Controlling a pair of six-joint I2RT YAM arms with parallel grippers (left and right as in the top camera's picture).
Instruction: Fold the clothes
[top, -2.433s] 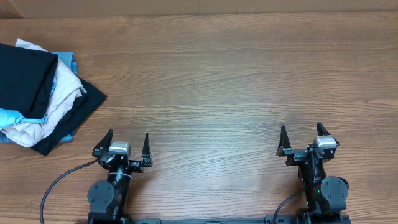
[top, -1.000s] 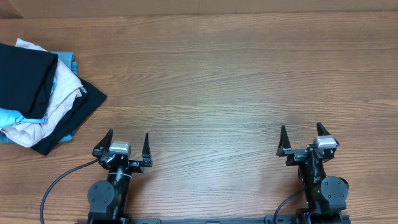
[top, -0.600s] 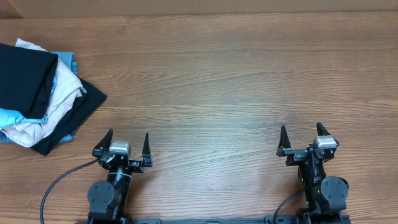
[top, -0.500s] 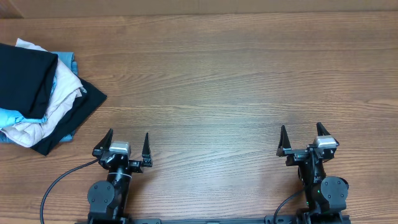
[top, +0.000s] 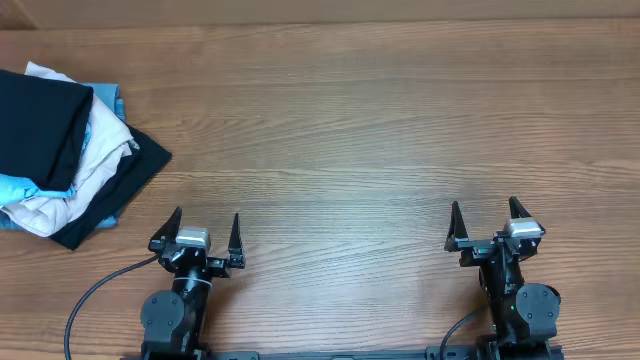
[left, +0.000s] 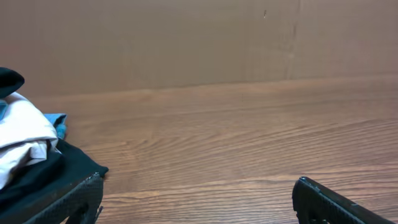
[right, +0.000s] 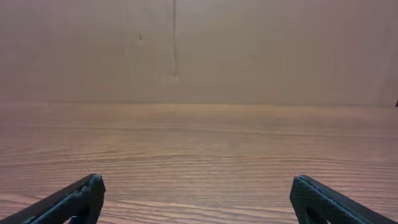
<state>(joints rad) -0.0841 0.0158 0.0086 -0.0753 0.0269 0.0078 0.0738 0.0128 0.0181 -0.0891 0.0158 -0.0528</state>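
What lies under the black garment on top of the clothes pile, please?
Beneath the black garment, a cream-white garment shows, with a light blue shirt and more black fabric at the pile's bottom. Whether that black fabric is a separate piece is hidden.

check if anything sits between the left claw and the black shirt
Nothing visible: only bare table lies between the open left claw and the black T-shirt at its near corner. There, a cream-white garment lies over part of the black cloth, with a light blue shirt bunched alongside.

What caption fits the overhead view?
Left gripper and right gripper open, empty; black shirt heaped with other clothes at table's left edge.
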